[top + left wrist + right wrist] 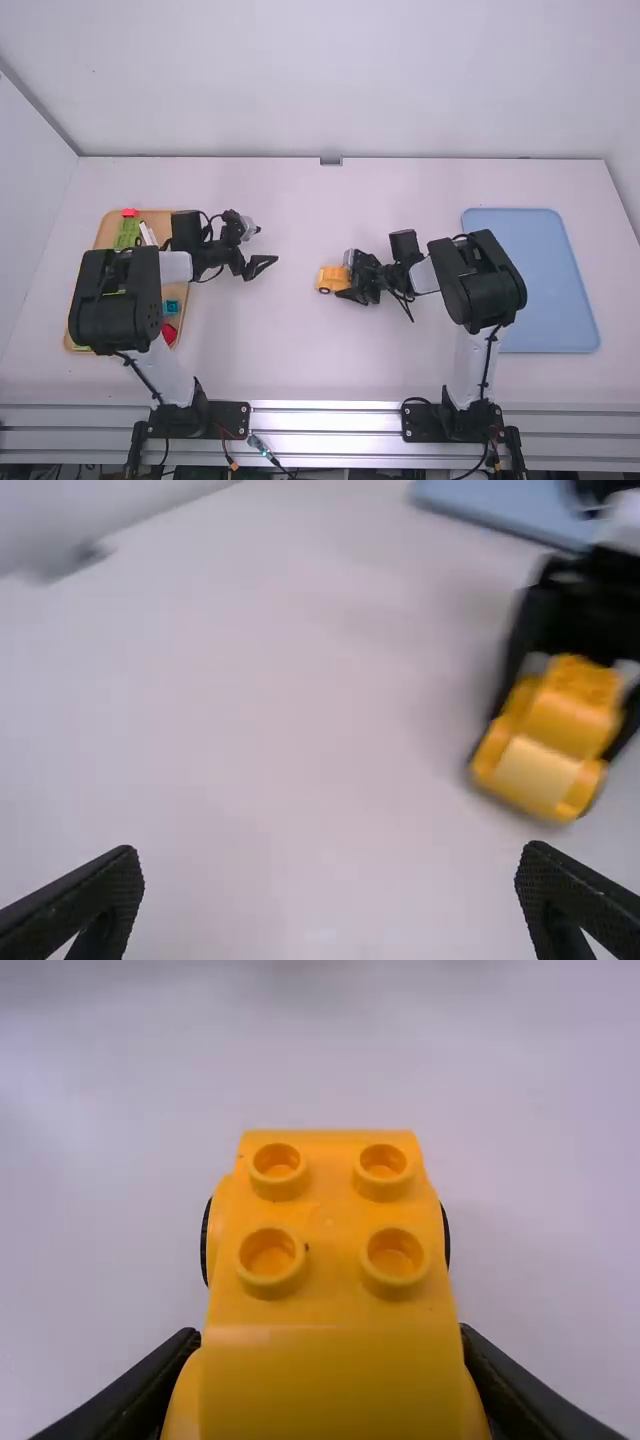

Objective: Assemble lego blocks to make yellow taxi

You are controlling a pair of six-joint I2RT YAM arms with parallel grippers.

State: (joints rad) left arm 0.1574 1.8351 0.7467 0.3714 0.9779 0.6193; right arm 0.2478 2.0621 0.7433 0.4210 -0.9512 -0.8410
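- we have the taxi (332,277) near the middle of the table (270,340), between the wooden tray (105,232) and the blue tray (530,280).
- our right gripper (328,1332) is closed on it, a finger against each side; our left gripper (330,853) is open and holds nothing, well apart from it.
- we judge it light, stiff hard plastic: it should not give under a squeeze, though the smooth sides could slip or twist if we pinch off centre.
- we would take it low on both flat sides, as the right one does, away from the wheels (206,1240), which may roll.
- the four studs (277,1168) on top face up, bare, so we'd keep fingers off them.
- nothing here looks fragile, but a sideways knock might pop pressed bricks apart; if we add one, we'd press straight down.
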